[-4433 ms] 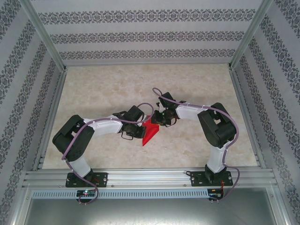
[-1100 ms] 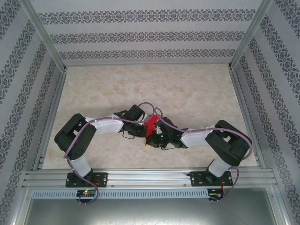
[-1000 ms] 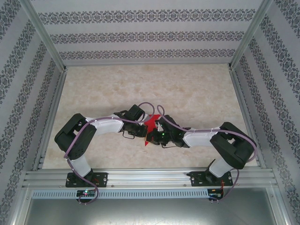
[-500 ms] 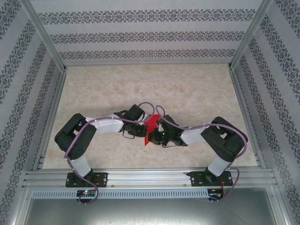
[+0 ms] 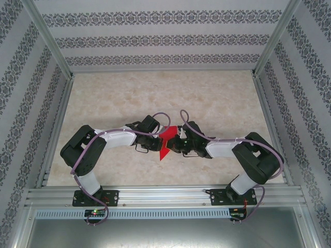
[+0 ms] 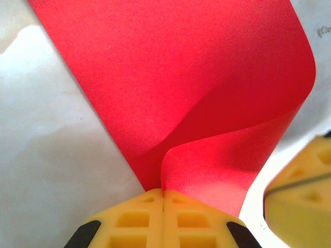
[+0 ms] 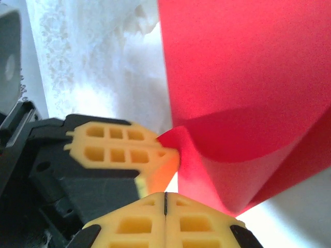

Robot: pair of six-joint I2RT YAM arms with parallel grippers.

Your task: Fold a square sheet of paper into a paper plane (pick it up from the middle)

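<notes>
One curled red sheet (image 5: 166, 139) sits between the two arms at the middle of the table (image 5: 108, 98).
The left gripper (image 6: 163, 194) is clamped tight on its fold. The right gripper (image 7: 165, 195) is closed too, its tips just beside the sheet's lower corner; whether it pinches paper I cannot tell.

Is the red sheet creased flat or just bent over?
Bent over: the red sheet curves in a soft loop from the shut left gripper, no sharp crease.
</notes>
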